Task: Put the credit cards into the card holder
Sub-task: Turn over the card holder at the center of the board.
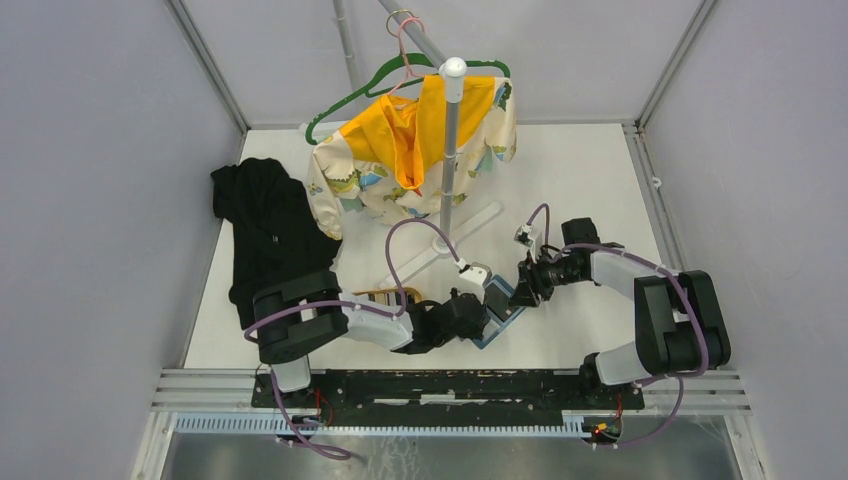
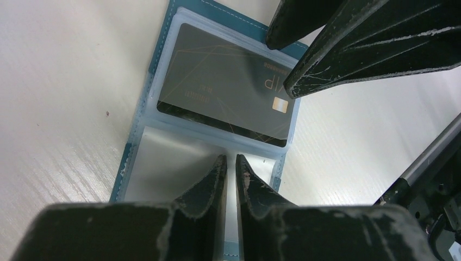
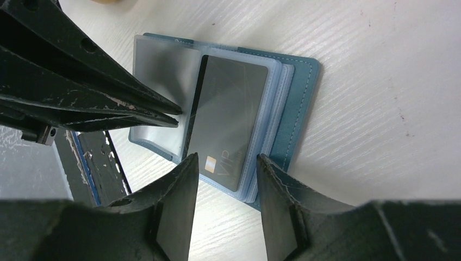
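Open teal stitched card holder lies centre of the right wrist view, with a dark grey thin plastic VIP card on top. Card looks stiff, slick and light: pinch its short edge. The left gripper is nearly clenched, seemingly pinching the floppy clear plastic sleeve. The right gripper is released, straddling the card's end.

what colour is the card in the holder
The card is dark grey with fine gold lines; the left wrist view shows it best.

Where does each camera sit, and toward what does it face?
Top external: above and behind, facing down on table; left arm and right arm show.
Left wrist: on left arm, facing holder; left gripper below.
Right wrist: on right arm, facing holder from opposite side; right gripper below.
Shared: wrist views both show dark grey card.
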Tool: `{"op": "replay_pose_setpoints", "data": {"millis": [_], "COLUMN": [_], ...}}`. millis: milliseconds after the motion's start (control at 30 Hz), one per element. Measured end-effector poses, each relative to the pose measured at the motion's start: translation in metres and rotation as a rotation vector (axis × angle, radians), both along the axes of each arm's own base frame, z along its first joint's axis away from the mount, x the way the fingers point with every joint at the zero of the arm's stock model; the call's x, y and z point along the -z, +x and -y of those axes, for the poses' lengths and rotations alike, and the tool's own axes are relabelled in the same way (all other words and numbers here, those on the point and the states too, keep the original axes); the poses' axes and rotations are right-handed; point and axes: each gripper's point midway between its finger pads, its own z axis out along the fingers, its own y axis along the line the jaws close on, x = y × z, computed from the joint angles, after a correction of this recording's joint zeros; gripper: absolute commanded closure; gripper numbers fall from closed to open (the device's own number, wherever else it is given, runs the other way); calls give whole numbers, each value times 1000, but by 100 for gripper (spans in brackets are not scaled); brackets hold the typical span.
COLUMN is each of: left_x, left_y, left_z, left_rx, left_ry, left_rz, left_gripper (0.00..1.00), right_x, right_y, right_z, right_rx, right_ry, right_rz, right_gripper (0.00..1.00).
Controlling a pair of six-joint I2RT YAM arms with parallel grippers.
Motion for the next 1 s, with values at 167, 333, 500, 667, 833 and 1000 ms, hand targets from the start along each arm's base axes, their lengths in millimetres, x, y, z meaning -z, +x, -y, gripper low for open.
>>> {"op": "replay_pose_setpoints", "data": {"millis": [167, 333, 500, 667, 833, 1000], "left_x": [0, 1, 1, 1, 1, 1], "left_y": [1, 4, 5, 7, 9, 9], "left_z": [0, 0, 1, 3, 3, 3], "left_rx": [-5, -17, -22, -28, -35, -37], "left_ry": [7, 14, 20, 26, 33, 34], "left_rz": [1, 8, 11, 14, 18, 20], "left_gripper": [84, 84, 84, 84, 85, 85], "right_x": [1, 2, 2, -3, -10, -16], "right_y": [-1, -2, -3, -3, -4, -7], "right_z": [0, -1, -3, -6, -11, -16], "right_rx": [5, 13, 17, 12, -1, -13], "right_ry": [-4, -2, 9, 38, 80, 125], "right_rz": [-13, -35, -53, -57, -60, -76], "right_gripper": [52, 54, 56, 57, 58, 58]}}
